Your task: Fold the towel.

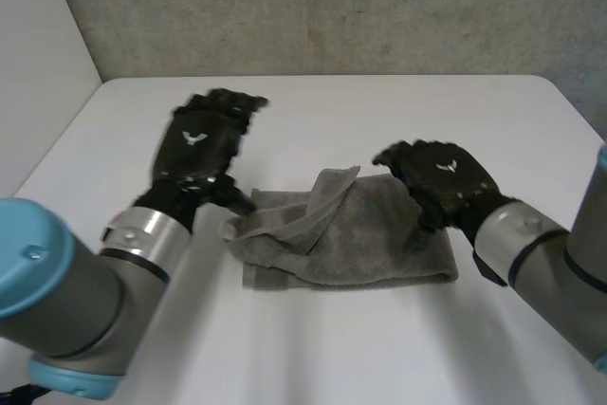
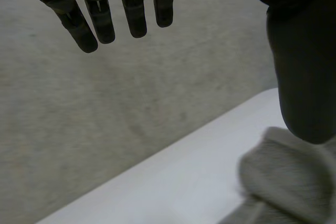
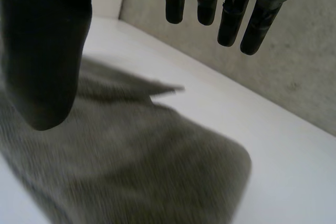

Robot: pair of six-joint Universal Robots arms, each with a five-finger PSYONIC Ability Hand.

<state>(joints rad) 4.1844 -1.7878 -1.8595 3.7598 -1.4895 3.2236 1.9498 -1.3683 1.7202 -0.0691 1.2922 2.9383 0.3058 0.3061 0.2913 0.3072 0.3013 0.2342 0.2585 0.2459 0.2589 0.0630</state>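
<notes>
We are seeing the rumpled grey terry towel (image 1: 346, 239) lying near the middle of the white worktop (image 1: 313, 348), roughly doubled, with a loose flap slanting across its top. We are judging the fold as only partly done, with squaring up left to do. Our black left hand (image 1: 201, 144) is hovering just beside its left end, and our black right hand (image 1: 446, 177) is hanging over its right end, both with fingers straight, apart from the thumb and holding nothing.
</notes>
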